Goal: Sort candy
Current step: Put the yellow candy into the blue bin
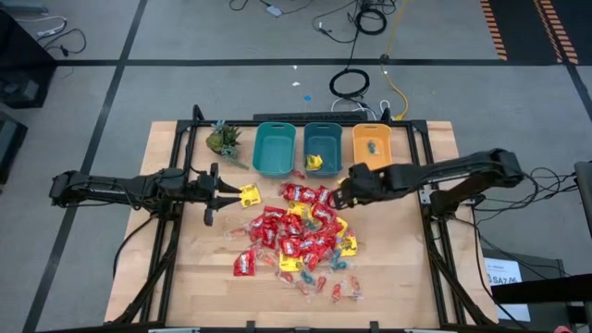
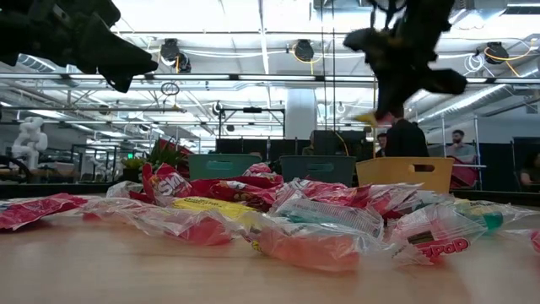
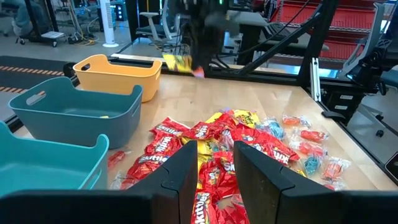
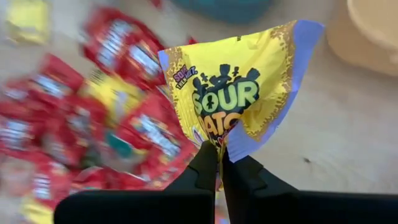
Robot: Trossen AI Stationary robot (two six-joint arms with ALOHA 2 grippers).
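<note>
The right jaws (image 4: 221, 163) are pinched shut on a yellow packet (image 4: 233, 93), held above the desk (image 1: 398, 277) near the orange bin (image 1: 372, 145). The left jaws (image 3: 215, 163) stand part open over the pile's left edge, and they hold nothing. The candy pile (image 1: 301, 236) lies mid-desk, before two teal bins (image 1: 275, 148).

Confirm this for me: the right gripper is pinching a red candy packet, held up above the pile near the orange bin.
Not quite. The packet in the right gripper is yellow, not red; the right wrist view shows it clamped between the shut fingers. The rest holds: it is lifted above the candy pile, near the orange bin.
</note>
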